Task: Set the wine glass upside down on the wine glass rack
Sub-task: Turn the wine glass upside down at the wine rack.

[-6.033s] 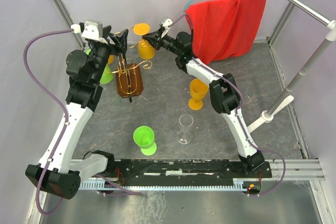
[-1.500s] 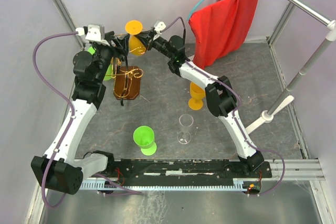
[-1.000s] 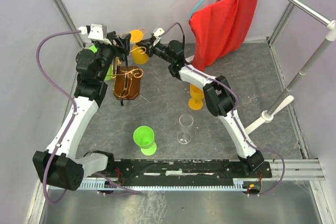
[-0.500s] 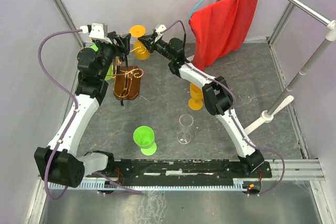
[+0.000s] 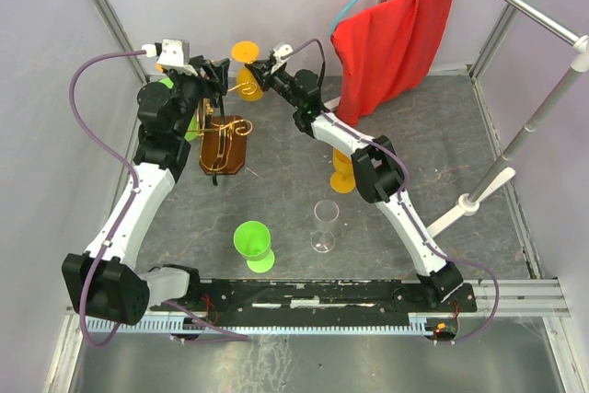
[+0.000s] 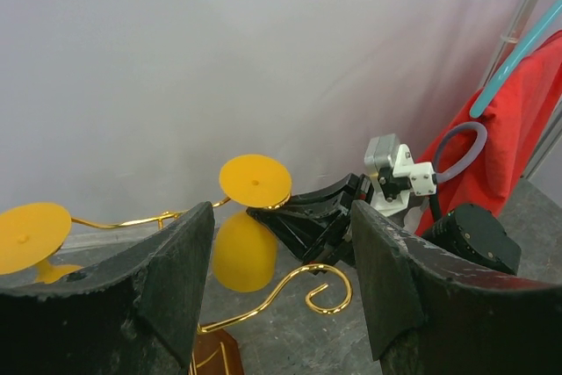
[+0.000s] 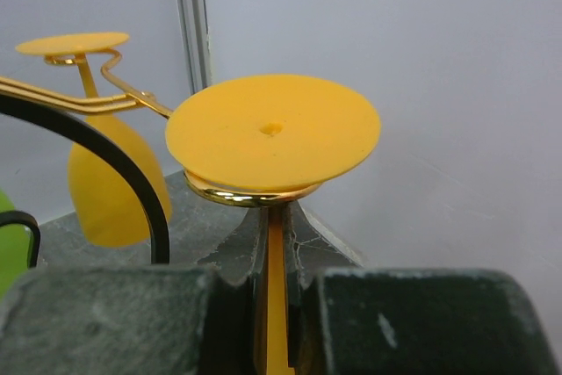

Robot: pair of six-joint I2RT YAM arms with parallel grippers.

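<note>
An orange wine glass [image 5: 246, 86] hangs upside down at the back of the table, its round foot [image 7: 272, 133] resting on a copper wire ring [image 7: 235, 193] of the wine glass rack [image 5: 224, 146]. My right gripper [image 7: 275, 248] is shut on the glass's stem just under the foot. My left gripper [image 6: 283, 217] is open just left of the glass, apart from it, with a curled wire arm [image 6: 327, 275] ahead between its fingers. A second orange glass [image 7: 107, 183] hangs upside down on another arm of the rack.
On the table stand an orange glass [image 5: 343, 172] under my right arm, a clear glass [image 5: 324, 225] and a green glass [image 5: 252, 244]; another green one [image 5: 189, 128] hangs upside down on the rack behind my left arm. A red cloth [image 5: 391, 39] hangs back right; a white pole stand [image 5: 479, 192] is on the right.
My right gripper has shifted the orange glass slightly up and right, so its foot now sits level on the wire ring. My left gripper has edged a little right, still open.
</note>
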